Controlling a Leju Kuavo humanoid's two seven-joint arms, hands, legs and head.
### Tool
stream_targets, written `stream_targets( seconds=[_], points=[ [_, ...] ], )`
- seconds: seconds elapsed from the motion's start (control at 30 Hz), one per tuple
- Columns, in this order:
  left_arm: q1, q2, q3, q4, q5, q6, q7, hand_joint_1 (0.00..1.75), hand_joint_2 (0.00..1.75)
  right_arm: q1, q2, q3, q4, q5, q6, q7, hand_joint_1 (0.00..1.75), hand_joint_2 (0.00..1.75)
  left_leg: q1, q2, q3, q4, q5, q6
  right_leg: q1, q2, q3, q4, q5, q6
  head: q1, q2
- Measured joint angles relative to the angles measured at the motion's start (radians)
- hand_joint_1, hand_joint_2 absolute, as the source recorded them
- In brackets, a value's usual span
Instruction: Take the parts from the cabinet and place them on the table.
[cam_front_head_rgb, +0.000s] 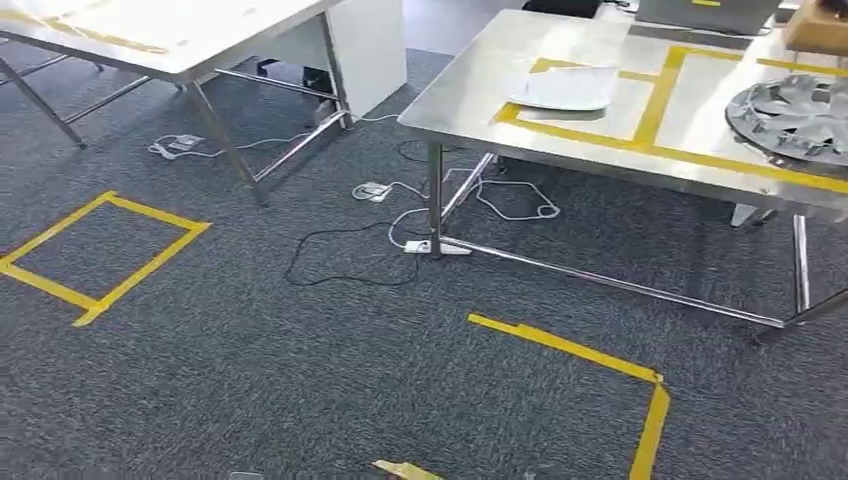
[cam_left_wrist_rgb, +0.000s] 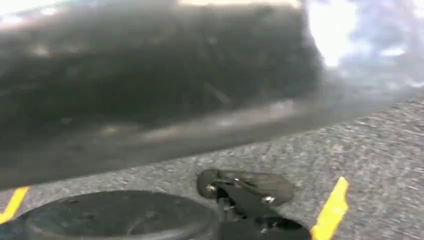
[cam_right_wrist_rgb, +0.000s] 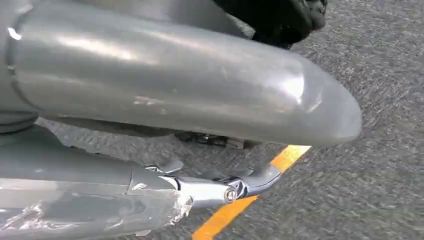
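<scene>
The steel bench (cam_front_head_rgb: 470, 95) stands ahead on the right, marked off with yellow tape (cam_front_head_rgb: 655, 100). A white flat part (cam_front_head_rgb: 567, 88) lies inside the taped box near the bench's front left corner — a grey finned disc part (cam_front_head_rgb: 795, 118) sits at its right edge. The right hand (cam_right_wrist_rgb: 165, 85) hangs above the carpet (cam_front_head_rgb: 300, 370), thumb extended — how its fingers are set cannot be told. Cables (cam_front_head_rgb: 420, 215) trail by the bench leg.

A steel table (cam_front_head_rgb: 470, 95) stands at right on grey carpet (cam_front_head_rgb: 250, 370), marked with yellow tape (cam_front_head_rgb: 655, 100). On it lie a white flat piece (cam_front_head_rgb: 568, 88) inside a taped box and a grey finned part (cam_front_head_rgb: 795, 118) near the right edge. Cables (cam_front_head_rgb: 400, 215) trail underneath.
</scene>
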Motion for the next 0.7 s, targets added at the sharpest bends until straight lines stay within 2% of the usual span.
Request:
stream_targets(
  seconds=[0.03,0.07,0.1,0.13,0.17,0.2,0.23,0.27,0.3,0.33,0.4,0.43,0.47,0.5,0.53,0.57,0.6,0.63,0.67,0.7],
  points=[
    [-0.003,0.0,0.0,0.0,-0.005,0.002,-0.004,0.0,0.0,0.003,0.0,-0.002,0.0,-0.001,0.0,-0.003,0.0,0.0,0.001,0.023,-0.03,0.071,-0.045,-0.006,0.002,-0.018,-0.003,0.0,0.001,-0.001,-0.005,0.0],
    [-0.007,-0.001,0.0,0.0,-0.011,0.004,-0.01,0.0,0.0,0.009,0.0,-0.004,0.0,-0.004,0.0,-0.007,0.0,0.0,0.002,0.033,-0.067,0.16,-0.089,-0.01,0.003,-0.039,-0.005,0.001,0.001,-0.001,-0.003,0.0],
    [-0.007,-0.002,-0.001,0.0,-0.014,0.006,-0.013,0.0,0.0,0.012,0.0,-0.005,0.0,-0.006,0.0,-0.009,0.0,0.0,0.003,0.036,-0.091,0.223,-0.113,-0.014,0.004,-0.057,-0.008,0.002,0.001,-0.001,-0.004,0.0],
    [-0.006,-0.003,-0.001,0.0,-0.016,0.007,-0.016,0.0,0.0,0.012,0.0,-0.006,0.0,-0.006,0.0,-0.01,0.0,0.0,0.005,0.037,-0.093,0.243,-0.113,-0.017,0.004,-0.073,-0.009,0.003,0.001,-0.001,-0.004,0.0],
    [-0.003,-0.003,-0.001,0.0,-0.016,0.008,-0.017,0.0,0.0,0.011,0.0,-0.007,0.0,-0.006,0.0,-0.011,0.0,0.0,0.006,0.038,-0.075,0.225,-0.096,-0.018,0.005,-0.086,-0.011,0.006,0.0,-0.001,-0.004,0.0],
    [-0.002,-0.003,-0.001,0.0,-0.018,0.009,-0.018,0.0,0.0,0.009,0.0,-0.008,0.0,-0.007,0.0,-0.012,0.0,0.0,0.006,0.041,-0.04,0.17,-0.06,-0.016,0.005,-0.1,-0.012,0.008,-0.001,0.001,-0.004,0.0],
    [-0.002,-0.003,-0.001,0.0,-0.018,0.009,-0.018,0.0,0.0,0.007,0.0,-0.009,0.0,-0.007,0.0,-0.012,0.0,0.0,0.005,0.058,0.019,0.074,-0.014,-0.011,0.005,-0.112,-0.01,0.01,-0.003,0.004,-0.005,0.0],
    [-0.004,-0.003,-0.002,0.0,-0.019,0.009,-0.018,0.0,0.0,0.006,0.0,-0.011,0.0,-0.007,0.0,-0.013,0.0,0.0,0.003,0.096,0.071,-0.013,0.014,-0.005,0.006,-0.122,-0.007,0.01,-0.005,0.007,-0.005,0.0],
    [-0.008,-0.003,-0.002,0.0,-0.02,0.009,-0.019,0.0,0.0,0.007,0.0,-0.011,0.0,-0.008,0.0,-0.014,0.0,0.0,-0.008,0.125,0.091,-0.055,0.0,-0.002,0.017,-0.132,-0.011,0.017,-0.011,0.015,-0.007,0.0],
    [-0.012,-0.004,-0.002,0.0,-0.02,0.009,-0.02,0.0,0.0,0.006,0.0,-0.011,0.0,-0.008,0.0,-0.014,0.0,0.0,-0.007,0.12,0.088,-0.059,-0.003,0.013,0.018,-0.141,-0.012,0.018,-0.012,0.019,-0.006,0.0],
    [-0.006,-0.005,-0.002,0.0,-0.02,0.009,-0.02,0.0,0.0,0.003,0.0,-0.011,0.0,-0.008,0.0,-0.014,0.0,0.0,-0.011,0.1,0.079,-0.059,-0.002,0.022,0.017,-0.162,-0.009,0.016,-0.01,0.025,-0.005,0.0],
    [-0.003,-0.005,-0.001,0.0,-0.02,0.01,-0.02,0.0,0.0,0.0,0.0,-0.011,0.0,-0.008,0.0,-0.014,0.0,0.0,-0.009,0.088,0.079,-0.064,0.003,0.03,0.016,-0.172,-0.006,0.016,-0.013,0.031,-0.006,0.0],
    [-0.001,-0.006,-0.001,0.0,-0.02,0.01,-0.02,0.0,0.0,-0.002,0.0,-0.011,0.0,-0.008,0.0,-0.014,0.0,0.0,-0.003,0.079,0.081,-0.069,0.009,0.038,0.011,-0.14,-0.014,0.027,-0.029,0.04,-0.006,0.0],
    [-0.003,-0.006,-0.002,0.0,-0.02,0.01,-0.02,0.0,0.0,-0.002,0.0,-0.011,0.0,-0.008,0.0,-0.016,0.0,0.0,-0.001,0.07,0.077,-0.069,0.011,0.044,0.009,-0.085,-0.032,0.068,-0.062,0.043,0.004,0.0],
    [-0.006,-0.008,-0.002,0.0,-0.02,0.01,-0.02,0.0,0.0,0.0,0.0,-0.011,0.0,-0.008,0.0,-0.016,0.0,0.0,-0.002,0.058,0.073,-0.069,0.014,0.048,0.006,-0.052,-0.063,0.141,-0.103,0.045,0.007,0.0],
    [-0.008,-0.008,-0.002,0.0,-0.021,0.01,-0.02,0.0,0.0,0.002,0.0,-0.012,0.0,-0.008,0.0,-0.015,0.0,0.0,-0.002,0.046,0.069,-0.069,0.016,0.051,0.005,-0.035,-0.105,0.233,-0.144,0.046,0.005,0.0],
    [-0.008,-0.009,-0.002,0.0,-0.021,0.01,-0.02,0.0,0.0,0.004,0.0,-0.012,0.0,-0.008,0.0,-0.016,0.0,0.0,-0.003,0.033,0.066,-0.068,0.018,0.054,0.006,-0.029,-0.142,0.306,-0.168,0.047,0.008,0.0],
    [-0.007,-0.009,-0.001,0.0,-0.023,0.01,-0.02,0.0,0.0,0.006,0.0,-0.012,0.0,-0.008,0.0,-0.016,0.0,0.0,-0.003,0.019,0.065,-0.068,0.02,0.053,0.006,-0.027,-0.163,0.342,-0.17,0.047,0.01,0.0],
    [-0.005,-0.009,-0.001,0.0,-0.023,0.01,-0.02,0.0,0.0,0.006,0.0,-0.013,0.0,-0.008,0.0,-0.017,0.0,0.0,-0.003,0.004,0.065,-0.068,0.021,0.052,0.006,-0.026,-0.158,0.326,-0.144,0.046,0.009,0.0],
    [-0.004,-0.009,-0.001,0.0,-0.025,0.01,-0.02,0.0,0.0,0.006,0.0,-0.013,0.0,-0.008,0.001,-0.018,0.0,0.0,-0.003,-0.01,0.066,-0.067,0.021,0.051,0.005,-0.025,-0.132,0.266,-0.099,0.044,0.01,0.0]
  ],
)
